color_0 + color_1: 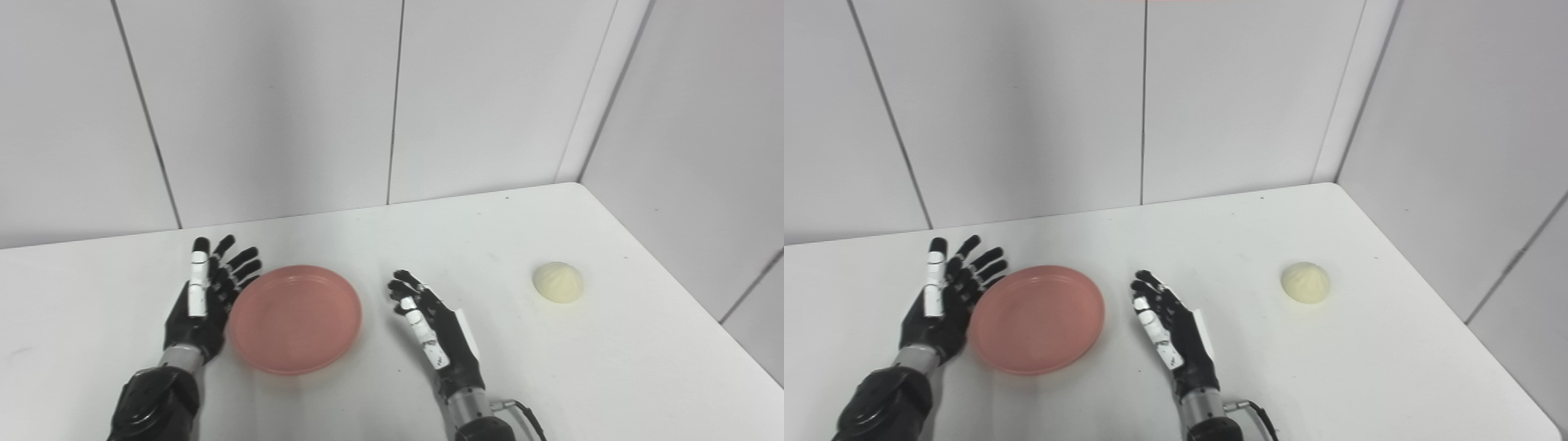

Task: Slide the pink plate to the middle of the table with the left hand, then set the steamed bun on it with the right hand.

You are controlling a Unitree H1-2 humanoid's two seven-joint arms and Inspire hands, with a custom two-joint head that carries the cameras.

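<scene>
Walls of pale grey panels [275, 104] fill the upper half of the frame, split by thin dark vertical seams, and a second wall of the same panels [692, 153] runs down the right side, so the two meet in a corner at upper right. Below them the flat white table [465, 245] takes up the lower half; its surface looks smooth and hard, with a few tiny dark specks, and its right edge cuts diagonally towards the lower right corner.

Left of centre in the lower frame lies the round, shallow pink plastic plate [295, 318], empty. The black-and-white robotic left hand [205, 294] stands just beside the plate's left rim, palm turned towards it, fingers spread and holding nothing; I cannot tell whether it touches the rim. The black-and-white robotic right hand [435, 334] waits at lower centre, near the plate's right side but apart from it, fingers spread loosely and empty. The small, round, cream-white steamed bun [557, 282] sits well apart at centre right, near the table's right edge.

Risks, as I judge them: on so slick a top, a firm push could send the light plate skidding too far or spinning into the waiting right hand. An off-centre push could let the rim slip past the fingers. Later, a clumsy reach might nudge the bun, which looks soft and rounded, towards the nearby edge.
</scene>
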